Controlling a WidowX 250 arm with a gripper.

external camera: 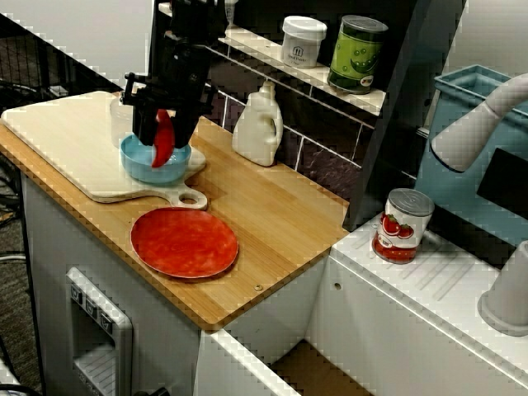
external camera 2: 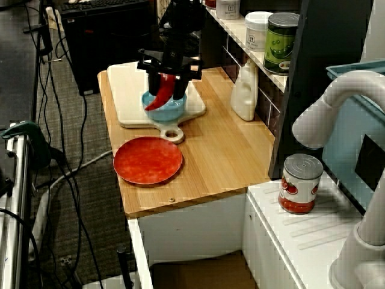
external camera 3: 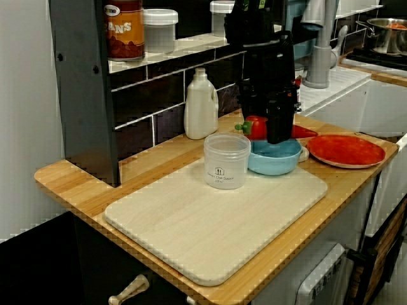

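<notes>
Pepper in pincer, above bowl

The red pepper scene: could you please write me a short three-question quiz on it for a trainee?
1. True or false: the gripper is shut on the red pepper.
2. The pepper hangs over: A) the red plate, B) the blue bowl, C) the white bottle?
3. What stands beside the bowl on the cutting board?
Key: 1 true; 2 B; 3 the clear tub.
</notes>
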